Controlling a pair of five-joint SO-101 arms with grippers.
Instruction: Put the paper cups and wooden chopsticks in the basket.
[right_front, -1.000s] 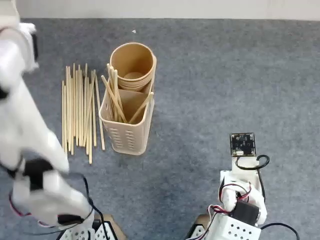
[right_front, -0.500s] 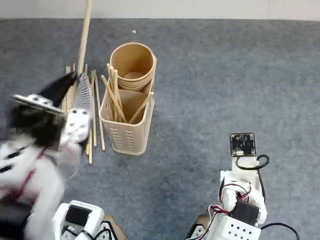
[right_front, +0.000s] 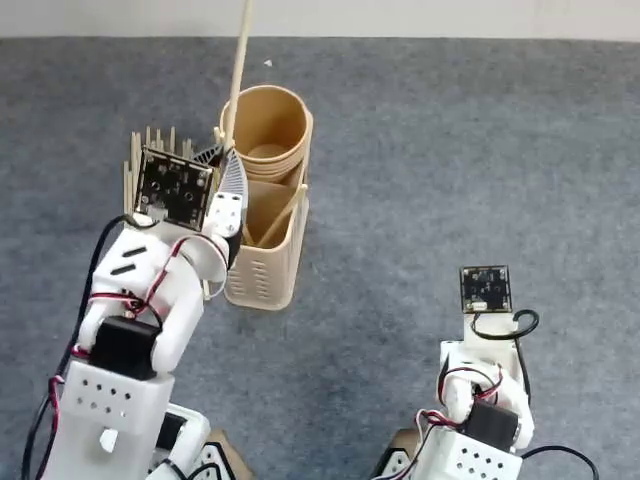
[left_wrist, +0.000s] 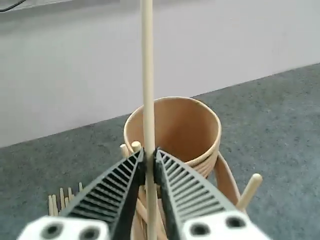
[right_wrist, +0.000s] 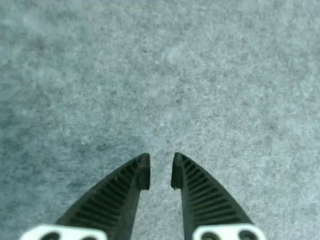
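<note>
left gripper (left_wrist: 148, 154): we see it pinched tight on the held chopstick (right_front: 239, 60), jaws pretty much closed around it. In the high view it sits upper left of centre, right at the left rim of the basket (right_front: 262, 280).
held chopstick: it pokes out past the fingertips and runs off the top edge of the high view, crossing the left rim of the paper cups (right_front: 265, 120). The lower end drops behind the jaws, so we can't tell if it's inside the basket.
paper cups: a nested stack, mouth up, sitting in the basket compartment nearer the top of the high view.
basket chopsticks (right_front: 287, 208): a few sticks lean in the other compartment, the one nearer the bottom of the frame.
loose chopsticks (right_front: 150, 140): a row lying on the carpet (right_front: 450, 150) just left of the basket. The left arm (right_front: 150, 290) covers most of them, and the tips stick out above its camera board.
right gripper (right_wrist: 160, 172): jaws narrow with a small gap, nothing between them, grey carpet underneath.
right arm (right_front: 485, 400): lower right of the high view, well apart from the basket.
</note>
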